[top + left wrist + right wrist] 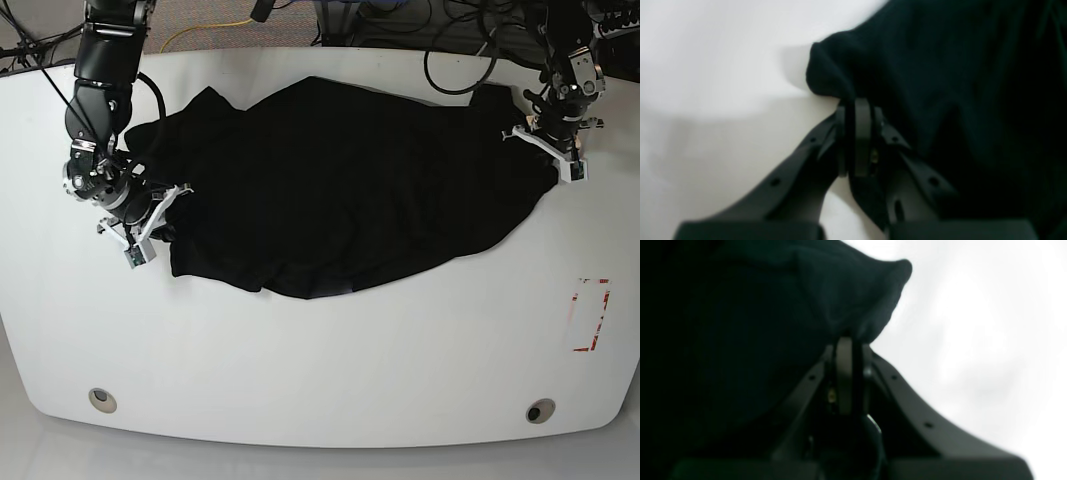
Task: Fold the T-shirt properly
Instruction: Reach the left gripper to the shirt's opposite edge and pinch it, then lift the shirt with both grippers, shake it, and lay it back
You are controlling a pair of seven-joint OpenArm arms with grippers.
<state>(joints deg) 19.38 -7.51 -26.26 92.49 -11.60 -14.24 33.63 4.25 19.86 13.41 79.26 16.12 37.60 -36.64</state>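
Left claw [857,110] is clamped on a bunched edge of the T-shirt [940,83], jaws pressed together w/ black cloth pinched between them, right at the fabric's border where it meets bare table [706,100]. Right claw [848,346] is likewise clamped on a puckered corner of the shirt at the opposite side. From the base view, the left claw [553,150] sits at the shirt's far-left end, the right claw [150,215] at its right end, so the garment [340,180] is held at both extremes, lying spread but rumpled across the upper middle of the white table [320,380]. Fabric looks soft, light and limp, w/ no stiffness: it'll likely sag and drag between grips, and folds may slip unless kept taut. Best holds are prob. corners/hems, as now, not mid-panel. A red-marked patch [588,315] sits well apart, near the table's right edge.
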